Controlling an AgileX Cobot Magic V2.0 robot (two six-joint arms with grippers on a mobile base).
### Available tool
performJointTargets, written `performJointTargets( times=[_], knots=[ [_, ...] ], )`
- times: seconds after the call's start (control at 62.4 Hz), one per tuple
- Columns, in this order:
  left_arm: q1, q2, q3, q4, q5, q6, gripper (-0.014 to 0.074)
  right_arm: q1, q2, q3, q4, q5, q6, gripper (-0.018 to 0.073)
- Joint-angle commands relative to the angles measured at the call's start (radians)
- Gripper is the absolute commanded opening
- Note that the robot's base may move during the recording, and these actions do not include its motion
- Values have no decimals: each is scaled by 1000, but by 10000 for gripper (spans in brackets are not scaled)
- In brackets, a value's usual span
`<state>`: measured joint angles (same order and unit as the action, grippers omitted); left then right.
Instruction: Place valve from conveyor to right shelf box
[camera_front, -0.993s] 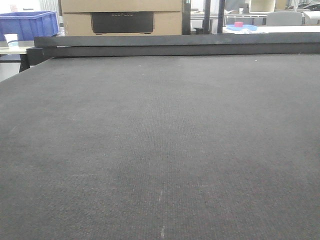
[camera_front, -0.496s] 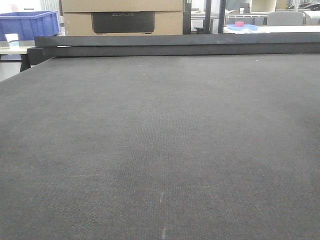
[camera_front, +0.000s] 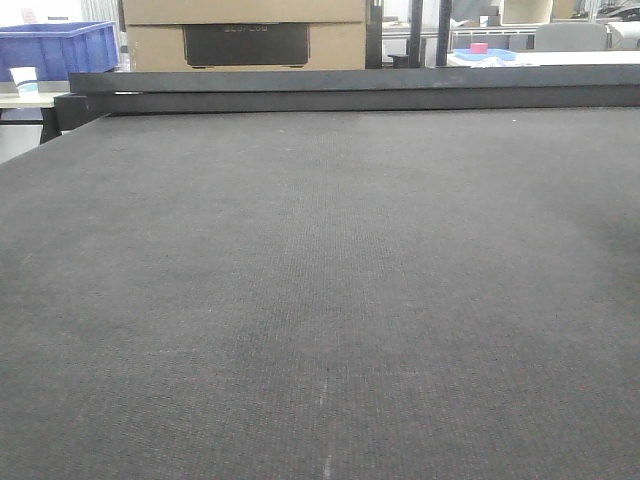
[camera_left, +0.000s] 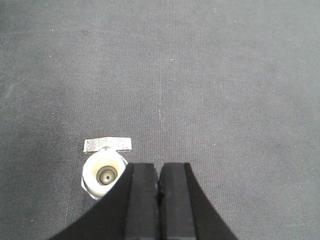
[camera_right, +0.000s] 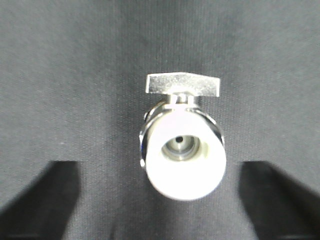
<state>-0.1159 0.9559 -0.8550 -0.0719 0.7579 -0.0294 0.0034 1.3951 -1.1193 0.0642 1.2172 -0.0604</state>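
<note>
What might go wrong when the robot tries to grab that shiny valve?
The valve has a round body, so it might roll on the conveyor when the open right gripper closes. The shut left gripper sits right beside a valve in its view and might bump it.

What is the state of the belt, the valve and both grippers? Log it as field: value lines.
conveyor: dark grey belt; no valve shows in the front view
valve: on the belt, white end toward the right wrist camera
handle: flat metal bar, crosswise
right gripper: open, one finger on each side of the valve, not touching it
left gripper: shut, holding nothing; a valve sits just beside it
shelf box: in view
</note>
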Motion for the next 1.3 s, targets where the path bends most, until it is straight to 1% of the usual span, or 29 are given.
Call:
performJointTargets(
  times=[0.0, 0.24, 0.544, 0.721, 0.785, 1.281],
  knots=[
    [1, 4, -8, -9, -5, -9, -111, -3, 30, -8, -14, -10, -10, 570],
    [1, 8, -8, -9, -5, -9, -111, -3, 128, -8, -53, -71, -12, 570],
    [1, 8, -8, -9, -5, -9, -111, -4, 177, -4, -55, -76, -12, 570],
    [1, 8, -8, -9, -5, -9, -111, -54, 177, -4, -55, -63, -12, 570],
    [1, 8, -8, -9, -5, -9, -111, -61, 177, -4, -39, -53, -37, 570],
    [1, 8, -8, -9, -5, -9, -111, -61, 177, 2, -7, -48, -39, 570]
  ],
)
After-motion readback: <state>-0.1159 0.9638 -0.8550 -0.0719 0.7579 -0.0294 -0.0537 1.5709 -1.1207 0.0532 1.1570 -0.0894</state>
